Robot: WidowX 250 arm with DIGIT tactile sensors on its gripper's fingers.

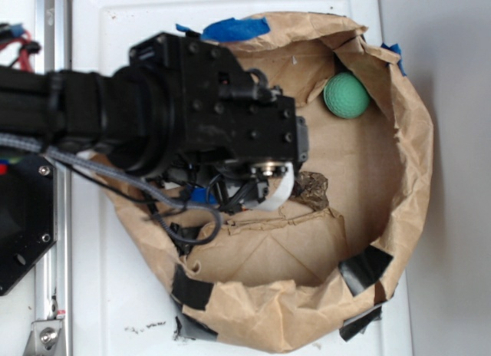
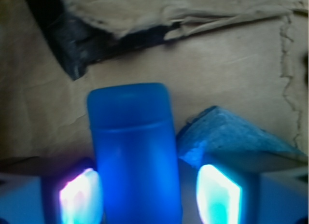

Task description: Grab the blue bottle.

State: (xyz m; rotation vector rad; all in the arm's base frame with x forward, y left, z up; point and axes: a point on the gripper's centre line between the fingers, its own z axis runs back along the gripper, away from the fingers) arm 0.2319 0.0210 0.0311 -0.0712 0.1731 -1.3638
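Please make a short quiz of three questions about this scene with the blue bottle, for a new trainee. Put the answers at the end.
1. True or false: in the wrist view, the blue bottle lies between the two fingers of the hand.
2. Multiple choice: what sits right beside the bottle in the wrist view? A) a red cup B) a pale-blue sponge C) a metal spoon
3. Short answer: in the exterior view, what round object rests inside the brown paper nest, away from the arm, and what colour is it?

Key:
1. True. One lit finger pad shows on each side of the bottle.
2. B
3. A ball, green.
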